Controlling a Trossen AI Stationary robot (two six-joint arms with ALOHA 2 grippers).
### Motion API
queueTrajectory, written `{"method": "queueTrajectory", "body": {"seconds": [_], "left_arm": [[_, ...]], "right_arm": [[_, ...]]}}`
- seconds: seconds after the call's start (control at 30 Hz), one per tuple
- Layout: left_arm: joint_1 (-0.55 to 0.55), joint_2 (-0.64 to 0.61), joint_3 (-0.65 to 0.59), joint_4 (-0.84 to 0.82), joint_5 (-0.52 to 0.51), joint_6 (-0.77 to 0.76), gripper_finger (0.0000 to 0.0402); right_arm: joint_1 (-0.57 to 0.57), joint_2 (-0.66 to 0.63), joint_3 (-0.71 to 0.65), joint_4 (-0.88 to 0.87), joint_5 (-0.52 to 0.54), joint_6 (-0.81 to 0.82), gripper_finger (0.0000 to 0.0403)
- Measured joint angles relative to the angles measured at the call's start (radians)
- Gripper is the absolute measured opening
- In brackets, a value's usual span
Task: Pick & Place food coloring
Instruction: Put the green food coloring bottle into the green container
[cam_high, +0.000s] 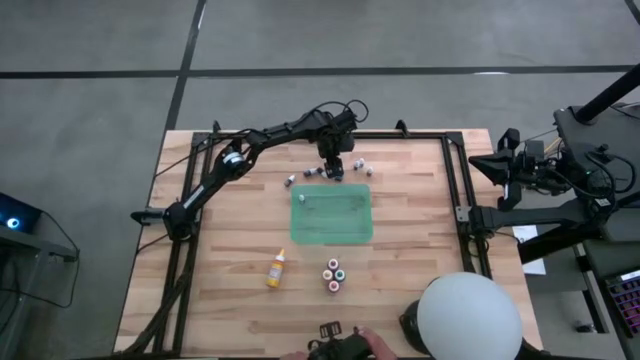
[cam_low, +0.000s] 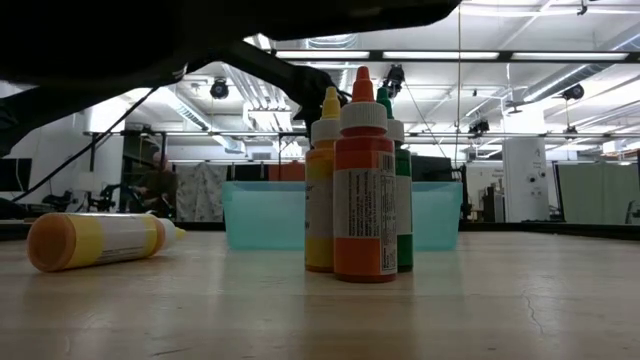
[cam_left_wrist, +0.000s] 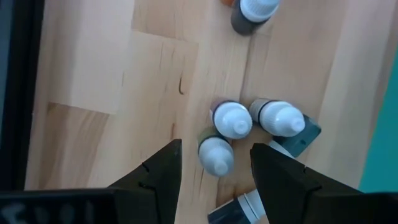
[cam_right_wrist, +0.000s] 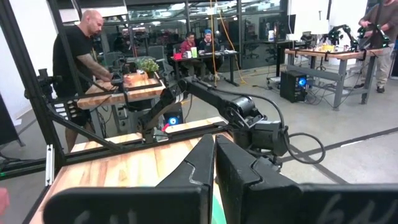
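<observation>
Several tiny pale-capped food coloring bottles (cam_high: 312, 173) stand and lie on the wood near the table's far edge, just beyond the green tray (cam_high: 332, 214). My left gripper (cam_high: 333, 164) hangs over them, pointing down and open. In the left wrist view its fingers stand either side of one upright white-capped bottle (cam_left_wrist: 216, 154) without touching it, my left gripper (cam_left_wrist: 216, 165) being centred on it. Two more capped bottles (cam_left_wrist: 232, 119) crowd against that one. A taller yellow-orange dropper bottle (cam_high: 275, 270) lies on its side nearer me. My right gripper (cam_right_wrist: 214, 163) is shut and parked off the table's right side.
A cluster of upright colour-topped bottles (cam_high: 335, 273) stands near the table's near edge, close to the low camera (cam_low: 362, 180). A person's head (cam_high: 470, 315) and hands (cam_high: 340, 347) are at the near edge. Black frame rails (cam_high: 463, 190) border the table.
</observation>
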Motion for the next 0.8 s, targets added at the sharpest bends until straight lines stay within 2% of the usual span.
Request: {"method": "queueTrajectory", "body": {"seconds": [0.63,0.8], "left_arm": [[0.003,0.000,-0.009,0.030,0.000,-0.003,0.0162],[0.006,0.000,-0.010,0.028,0.000,-0.002,0.0142]], "right_arm": [[0.000,0.000,0.000,0.000,0.000,0.000,0.0009],[0.000,0.000,0.000,0.000,0.000,0.001,0.0009]]}}
